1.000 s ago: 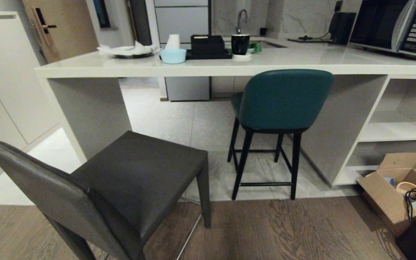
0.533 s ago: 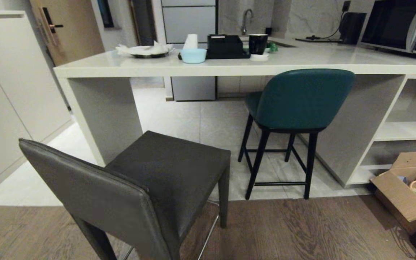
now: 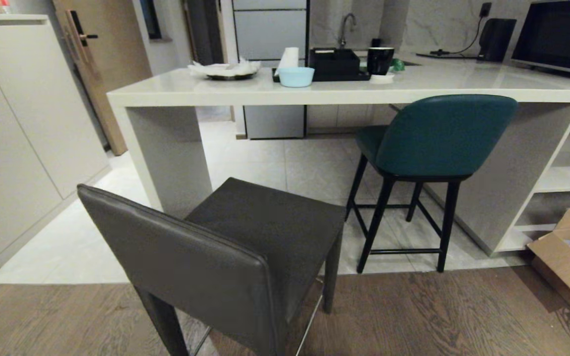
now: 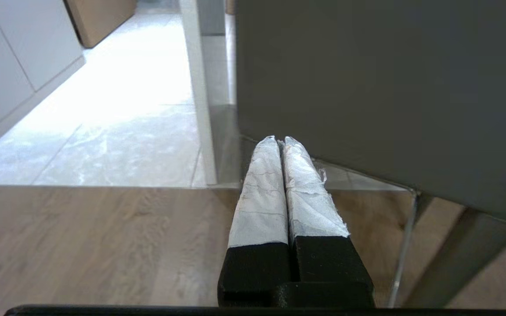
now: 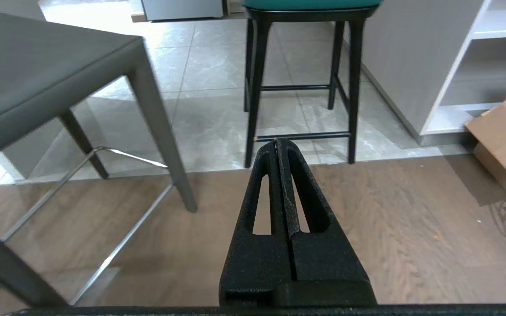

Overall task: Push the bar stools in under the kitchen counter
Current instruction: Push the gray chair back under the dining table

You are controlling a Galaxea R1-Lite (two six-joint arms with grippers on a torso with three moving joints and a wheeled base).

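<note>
Grey leather stool [image 3: 245, 247], teal curved-back stool [image 3: 438, 133]

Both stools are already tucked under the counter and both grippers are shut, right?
Not quite. Only the teal stool sits under the kitchen counter; the head view shows the dark grey stool standing out, partly on the wood floor. The left gripper and right gripper are indeed shut.

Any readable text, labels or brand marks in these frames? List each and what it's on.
None can be read.
Microwave: its control panel is cut off at the frame edge, no characters legible.
Cardboard box: no print shows.
Items on the counter: no labels visible.
</note>
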